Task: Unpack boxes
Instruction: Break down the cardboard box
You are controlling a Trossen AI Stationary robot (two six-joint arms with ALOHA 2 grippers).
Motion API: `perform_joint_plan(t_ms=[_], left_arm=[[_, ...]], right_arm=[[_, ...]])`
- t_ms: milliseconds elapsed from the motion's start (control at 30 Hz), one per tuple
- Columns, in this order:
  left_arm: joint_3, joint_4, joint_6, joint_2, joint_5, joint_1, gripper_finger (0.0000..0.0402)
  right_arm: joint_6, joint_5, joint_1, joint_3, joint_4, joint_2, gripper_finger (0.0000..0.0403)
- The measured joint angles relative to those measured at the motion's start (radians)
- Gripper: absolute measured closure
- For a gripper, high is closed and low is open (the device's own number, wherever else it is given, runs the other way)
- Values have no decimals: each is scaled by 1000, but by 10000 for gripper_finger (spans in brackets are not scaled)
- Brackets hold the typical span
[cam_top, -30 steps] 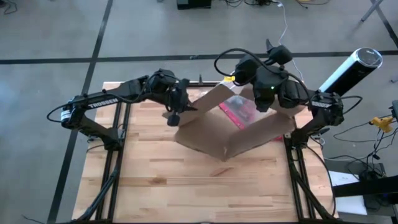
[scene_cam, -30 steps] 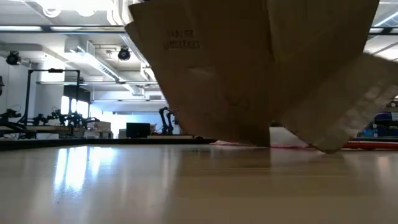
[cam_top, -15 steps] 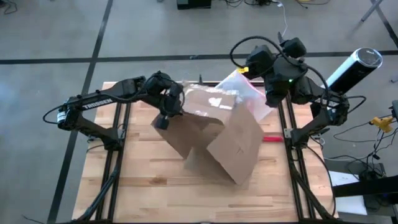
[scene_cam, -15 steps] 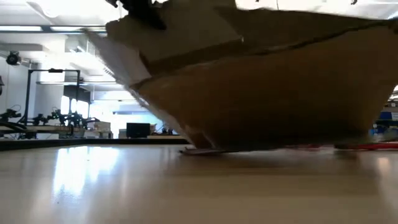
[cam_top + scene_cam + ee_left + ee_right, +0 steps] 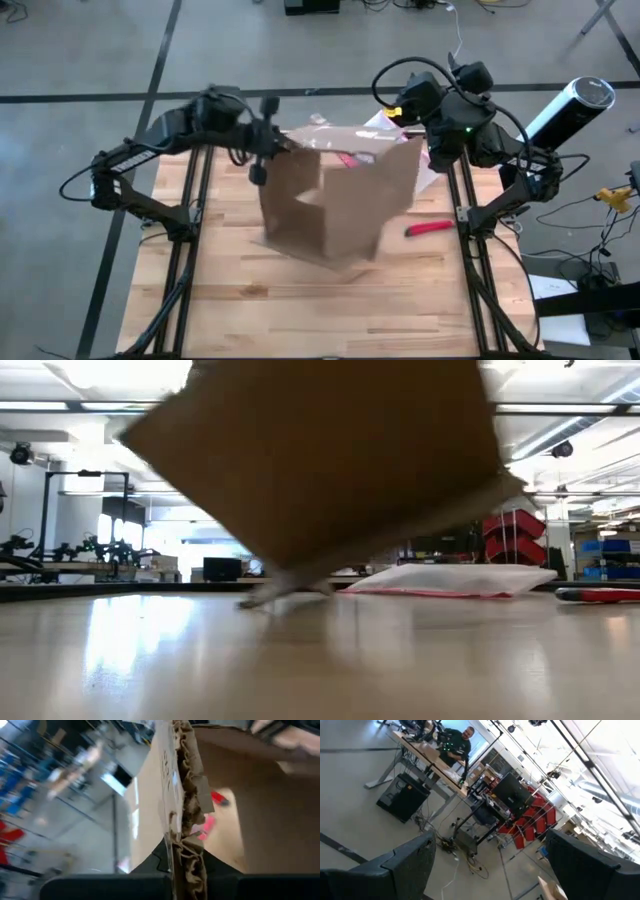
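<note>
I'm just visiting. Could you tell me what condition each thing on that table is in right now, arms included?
Cardboard box: tipped up, flaps open, one edge lifted.
Left gripper: shut on the cardboard box wall.
Right gripper: open, empty, raised near the table's far right corner.
Zip pouch: out of the box, lying flat on the table.
Red tool: lying flat on the table, right of the box.

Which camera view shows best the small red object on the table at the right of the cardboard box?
The high view: the red object lies whole on the table beside the box. The low view shows it edge-on at the far right, the left wrist view a blurred glimpse, the right wrist view nothing.
</note>
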Motion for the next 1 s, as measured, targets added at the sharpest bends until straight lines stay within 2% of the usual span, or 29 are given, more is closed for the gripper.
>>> perform_joint_plan(t_ms=[200,367,667,867,1000], left_arm=[[138,-2,0,0,-6,1,401],[194,-2,3,0,-74,0,401],[160,-87,4,6,-82,-7,401],[129,-89,43,11,-101,-4,401],[140,-79,91,10,-173,14,401]], right_arm=[[98,0,0,-1,-67,0,59],[148,0,0,-8,-100,0,59],[150,0,0,-27,-101,0,59],[150,0,0,-38,-102,0,59],[148,0,0,-39,-101,0,59]])
